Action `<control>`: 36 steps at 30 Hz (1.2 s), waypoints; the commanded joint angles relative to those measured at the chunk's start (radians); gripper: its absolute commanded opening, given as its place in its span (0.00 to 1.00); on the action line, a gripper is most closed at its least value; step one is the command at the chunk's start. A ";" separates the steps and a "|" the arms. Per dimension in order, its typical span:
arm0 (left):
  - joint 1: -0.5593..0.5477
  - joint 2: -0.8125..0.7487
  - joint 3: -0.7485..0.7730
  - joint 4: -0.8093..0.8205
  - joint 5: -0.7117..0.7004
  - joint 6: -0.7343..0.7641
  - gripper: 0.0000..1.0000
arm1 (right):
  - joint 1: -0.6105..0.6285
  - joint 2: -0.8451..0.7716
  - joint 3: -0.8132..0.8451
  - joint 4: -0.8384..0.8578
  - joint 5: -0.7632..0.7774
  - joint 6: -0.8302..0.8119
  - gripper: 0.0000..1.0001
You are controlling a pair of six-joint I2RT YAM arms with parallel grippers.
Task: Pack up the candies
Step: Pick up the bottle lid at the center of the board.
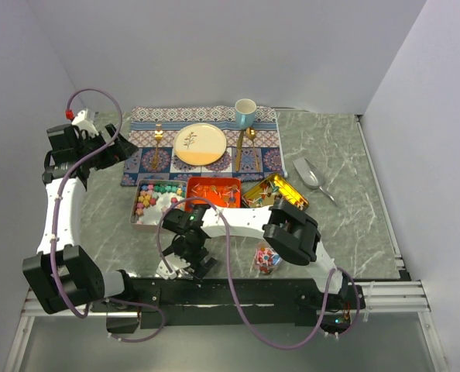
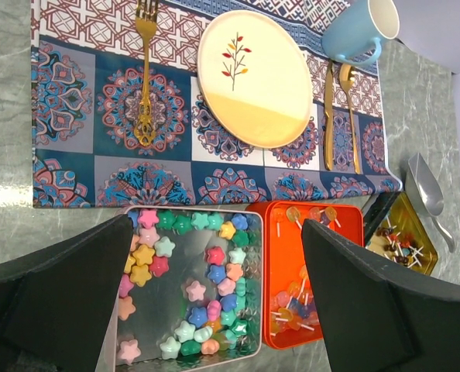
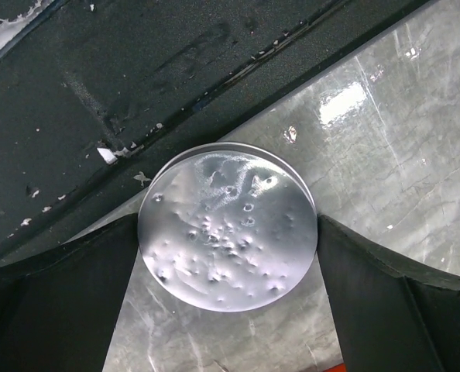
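Grey marble table [image 1: 354, 232], white-walled. Left gripper [image 2: 218, 225] hung far-left of the orange tin [image 2: 350, 232], fingers spread wide, empty. Pastel candies [image 2: 191, 291] lay in a silver tin [image 2: 156, 325] just left of the orange tin. On its near side, right gripper [image 3: 228, 232] stood spread wide about a silver disc [image 3: 230, 263]; rim contact unclear, probably none. Red-orange candies [image 2: 292, 298] lay inside the orange tin; lollipops [image 2: 396, 244] in a gold tin [image 2: 425, 229] just right.
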 commanded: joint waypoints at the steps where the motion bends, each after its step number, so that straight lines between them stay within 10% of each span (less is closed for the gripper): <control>1: 0.006 -0.042 -0.010 0.036 0.017 -0.005 0.97 | 0.013 0.005 -0.030 0.018 0.036 0.033 1.00; 6: 0.004 -0.049 -0.016 0.053 0.041 -0.002 0.97 | 0.002 -0.030 0.020 -0.033 0.050 0.088 0.85; 20: -0.023 -0.237 -0.169 0.490 0.342 0.051 0.97 | -0.338 -0.289 0.217 -0.349 0.164 0.251 0.84; 25: -0.275 -0.381 -0.292 0.409 0.315 0.161 0.97 | -0.573 -0.378 0.246 -0.398 0.193 0.337 0.83; 36: -1.258 -0.537 -0.809 0.709 -0.195 0.193 0.97 | -0.740 -0.722 -0.004 -0.378 0.201 0.435 0.83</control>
